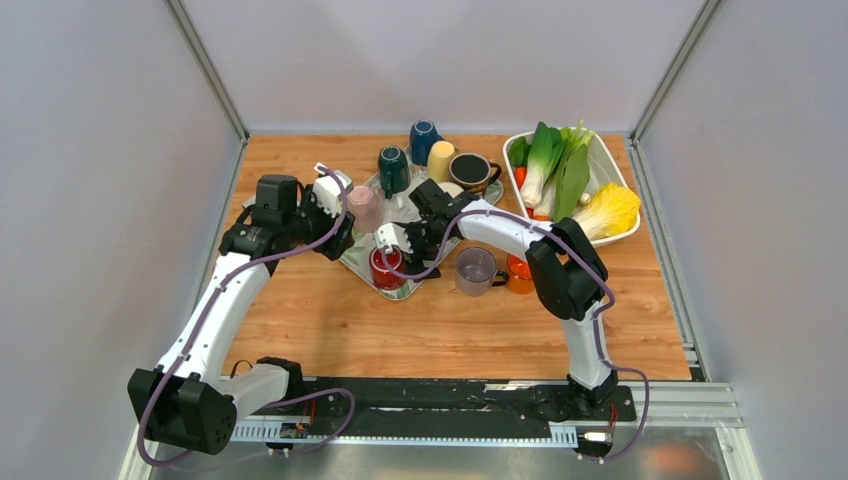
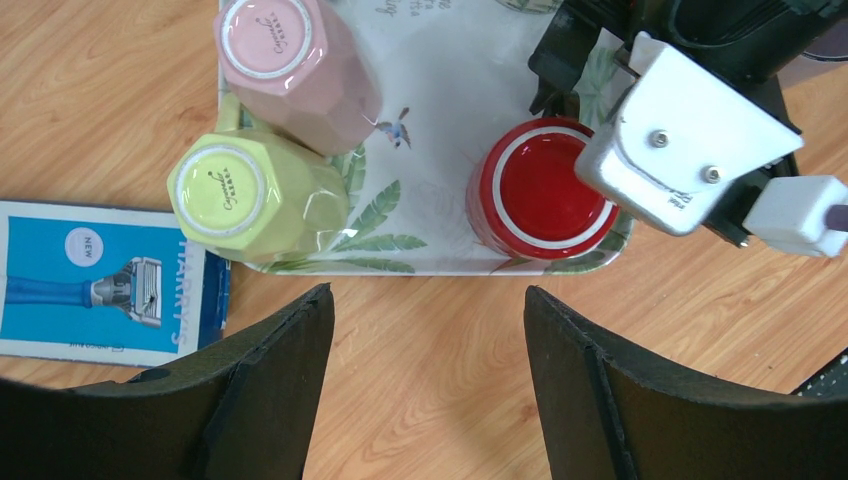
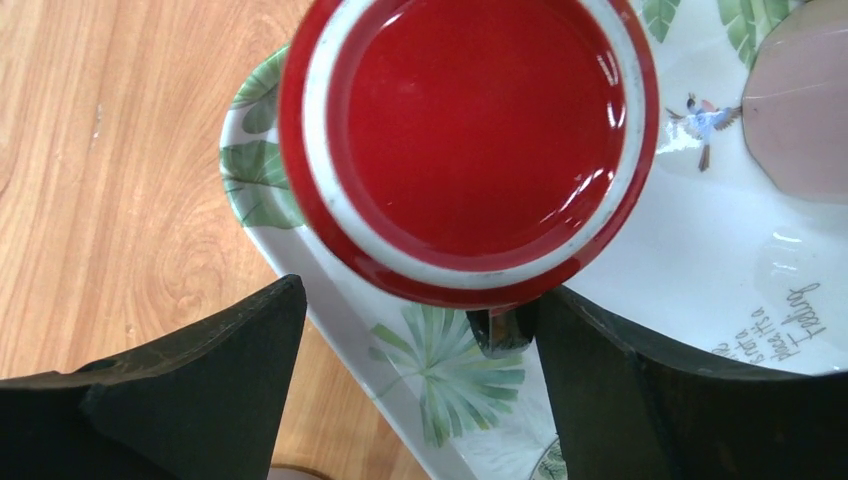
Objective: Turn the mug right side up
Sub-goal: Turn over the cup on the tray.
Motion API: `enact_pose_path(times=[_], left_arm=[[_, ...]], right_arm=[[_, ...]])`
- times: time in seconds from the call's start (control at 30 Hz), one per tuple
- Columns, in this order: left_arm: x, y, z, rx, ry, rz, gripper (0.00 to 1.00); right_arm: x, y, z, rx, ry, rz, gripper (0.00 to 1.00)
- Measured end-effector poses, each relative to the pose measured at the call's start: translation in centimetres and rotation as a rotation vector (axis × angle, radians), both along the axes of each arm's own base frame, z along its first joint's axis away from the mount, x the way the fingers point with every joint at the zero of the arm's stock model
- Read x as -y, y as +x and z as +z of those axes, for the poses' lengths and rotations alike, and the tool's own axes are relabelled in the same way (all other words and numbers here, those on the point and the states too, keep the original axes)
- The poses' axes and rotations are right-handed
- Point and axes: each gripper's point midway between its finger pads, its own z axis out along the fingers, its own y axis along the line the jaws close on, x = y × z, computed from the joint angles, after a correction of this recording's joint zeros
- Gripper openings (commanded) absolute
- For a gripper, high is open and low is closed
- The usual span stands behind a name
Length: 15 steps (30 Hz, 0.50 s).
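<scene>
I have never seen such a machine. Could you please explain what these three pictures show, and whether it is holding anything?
These are two robot arms, the left arm and right arm, at a wooden table. One picture looks down from above; the other two come from a camera on each wrist. A tray holds a red mug, a pink cup and a yellow cup, all bottom up. The left gripper and right gripper are open; nothing is held.
</scene>
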Motion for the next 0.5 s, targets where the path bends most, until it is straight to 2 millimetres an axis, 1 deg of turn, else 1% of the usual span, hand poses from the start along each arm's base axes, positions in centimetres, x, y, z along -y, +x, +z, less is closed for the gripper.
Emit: enact_pose_path(times=[0.1, 0.2, 0.33, 0.5], left_arm=[[0.0, 0.0, 0.0, 0.0, 0.001, 0.0, 0.77], [0.0, 0.0, 0.0, 0.0, 0.001, 0.0, 0.77], [0.0, 0.0, 0.0, 0.0, 0.001, 0.0, 0.77], [0.0, 0.0, 0.0, 0.0, 0.001, 0.0, 0.77]], right_arm=[[-0.4, 0.5, -0.4, -0.009, 0.003, -0.01, 0.79], [-0.7, 0.9, -1.0, -0.013, 0.001, -0.014, 0.72], [-0.5, 1.1, -1.8, -0.022, -0.008, -0.018, 0.63], [-0.5, 1.1, -1.8, -0.023, -0.009, -0.019, 0.57]])
